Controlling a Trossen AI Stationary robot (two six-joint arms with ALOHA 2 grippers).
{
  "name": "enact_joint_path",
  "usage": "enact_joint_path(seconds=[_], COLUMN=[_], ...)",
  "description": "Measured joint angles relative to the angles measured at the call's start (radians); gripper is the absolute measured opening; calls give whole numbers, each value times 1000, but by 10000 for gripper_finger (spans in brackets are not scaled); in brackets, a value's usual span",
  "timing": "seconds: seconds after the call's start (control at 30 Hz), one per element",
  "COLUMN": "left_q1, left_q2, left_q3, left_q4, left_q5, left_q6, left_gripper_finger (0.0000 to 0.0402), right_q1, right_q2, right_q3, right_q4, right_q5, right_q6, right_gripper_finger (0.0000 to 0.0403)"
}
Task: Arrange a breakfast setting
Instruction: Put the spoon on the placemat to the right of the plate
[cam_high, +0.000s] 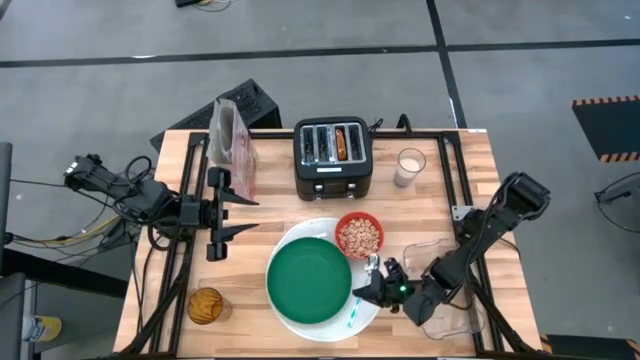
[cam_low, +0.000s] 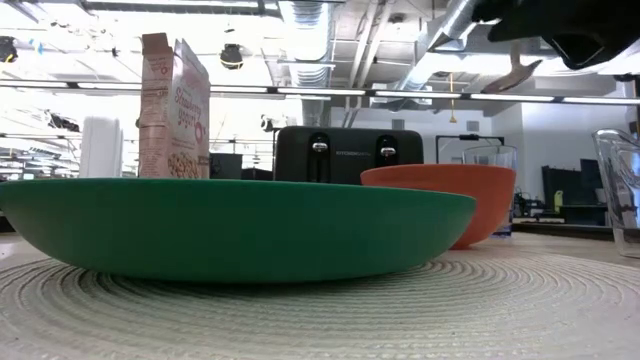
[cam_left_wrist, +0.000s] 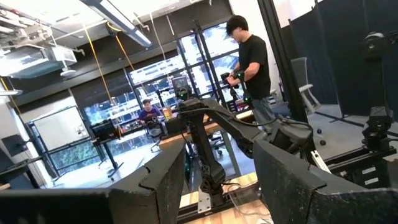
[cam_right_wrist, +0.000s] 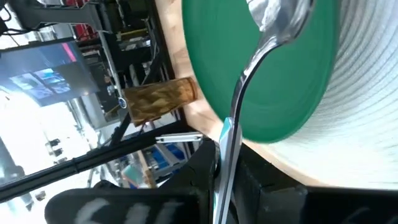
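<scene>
A green plate (cam_high: 308, 277) rests on a large white plate (cam_high: 300, 326) near the table's front middle. A red bowl (cam_high: 358, 235) with cereal stands on the white plate's far right rim. My right gripper (cam_high: 364, 293) hovers just right of the green plate, shut on a teal-handled spoon (cam_right_wrist: 252, 68). The spoon's metal bowl (cam_right_wrist: 280, 18) is just right of the green plate. In the low view the spoon (cam_low: 515, 68) hangs high at the top right. A browned bagel (cam_high: 343, 143) sits in the toaster's right slot. My left gripper (cam_high: 232, 217) waits open at the table's left. My right gripper pinches the spoon's handle (cam_right_wrist: 225, 134) between its two fingers, where the teal part meets the metal. The fingers come from the table's right, slanting down toward the green plate, and the spoon runs across them. The spoon is lifted clear.
A black toaster (cam_high: 333, 155) stands at the far middle, a glass of milk (cam_high: 410, 165) to its right, a cereal box (cam_high: 232, 150) to its left. An amber glass (cam_high: 205, 305) stands at the front left. A clear plastic tray (cam_high: 450, 318) lies under my right arm.
</scene>
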Motion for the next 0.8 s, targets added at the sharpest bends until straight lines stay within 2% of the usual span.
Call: enact_joint_path(seconds=[0.57, 0.8], left_q1=[0, 0], left_q2=[0, 0], left_q3=[0, 0], left_q4=[-1, -1], left_q5=[19, 19], left_q6=[0, 0], left_gripper_finger=[176, 176], right_q1=[10, 5], right_q2=[188, 187], right_q3=[110, 109], right_q4=[-4, -178], right_q5=[-135, -154], right_q6=[118, 126], right_gripper_finger=[53, 53])
